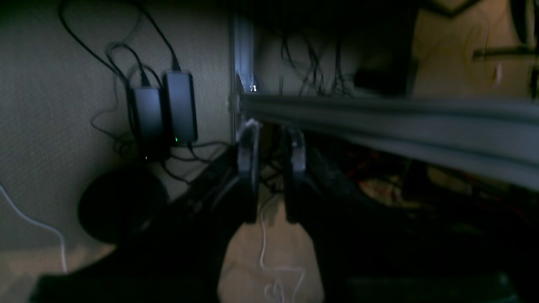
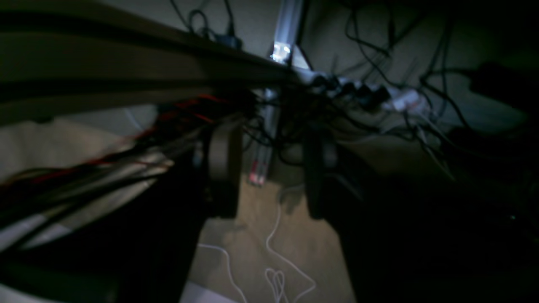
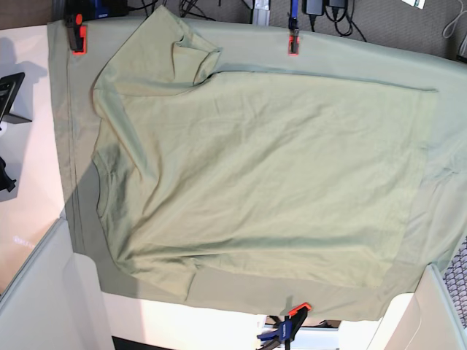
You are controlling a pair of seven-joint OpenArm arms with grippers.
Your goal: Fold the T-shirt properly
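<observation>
The pale sage-green T-shirt point(image 3: 255, 175) lies spread flat on the green tablecloth point(image 3: 365, 58) in the base view. Its neckline point(image 3: 98, 191) is at the left and its hem at the right. One sleeve point(image 3: 182, 51) is bunched at the top left and the other point(image 3: 157, 270) lies at the bottom left. Neither arm shows in the base view. The left gripper point(image 1: 271, 143) is open and empty, hanging in the dark beside the table edge. The right gripper point(image 2: 269, 143) is open and empty, also low beside the table. The shirt is not in either wrist view.
Orange clamps point(image 3: 76, 40) point(image 3: 293, 44) point(image 3: 295, 313) pin the tablecloth. The left wrist view shows a table rail point(image 1: 379, 118), black power adapters point(image 1: 168, 109) and cables on the floor. The right wrist view shows a power strip point(image 2: 379, 97) and tangled cables.
</observation>
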